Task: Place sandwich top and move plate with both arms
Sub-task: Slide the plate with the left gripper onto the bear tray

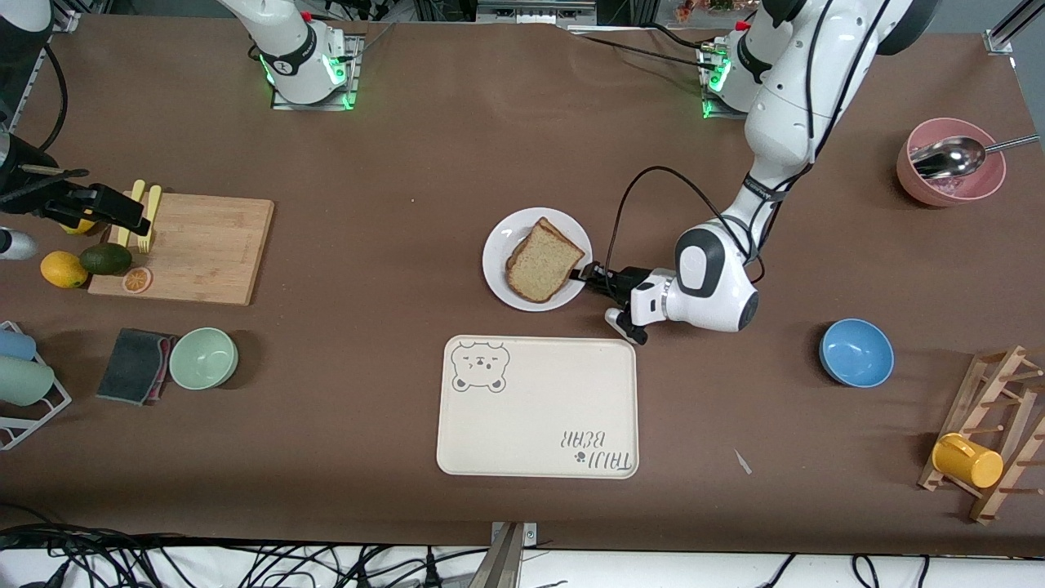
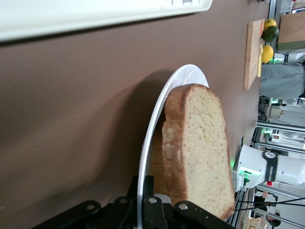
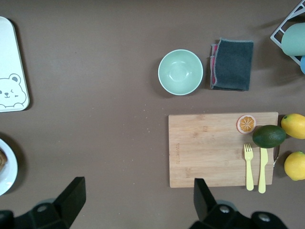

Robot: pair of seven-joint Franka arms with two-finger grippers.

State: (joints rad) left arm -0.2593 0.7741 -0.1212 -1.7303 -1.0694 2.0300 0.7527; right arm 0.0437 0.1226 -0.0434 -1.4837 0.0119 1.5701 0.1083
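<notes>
The sandwich top (image 1: 545,260) lies on the white plate (image 1: 500,245) in the middle of the table, over another slice (image 2: 157,157) that peeks out beneath it. In the left wrist view the bread (image 2: 200,148) and the plate's rim (image 2: 183,76) fill the middle. My left gripper (image 1: 581,274) is shut on the plate's rim at the edge toward the left arm's end, one finger above it and one below (image 2: 145,183). My right gripper (image 1: 122,214) is open and empty, up over the edge of the wooden cutting board (image 1: 204,245); its fingers (image 3: 71,193) stand wide apart.
A cream bear tray (image 1: 539,408) lies just nearer to the front camera than the plate. A blue bowl (image 1: 856,353), a pink bowl with a spoon (image 1: 951,163) and a mug rack (image 1: 988,441) are toward the left arm's end. A green bowl (image 1: 203,358), a cloth (image 1: 135,365) and fruit (image 1: 64,269) are toward the right arm's end.
</notes>
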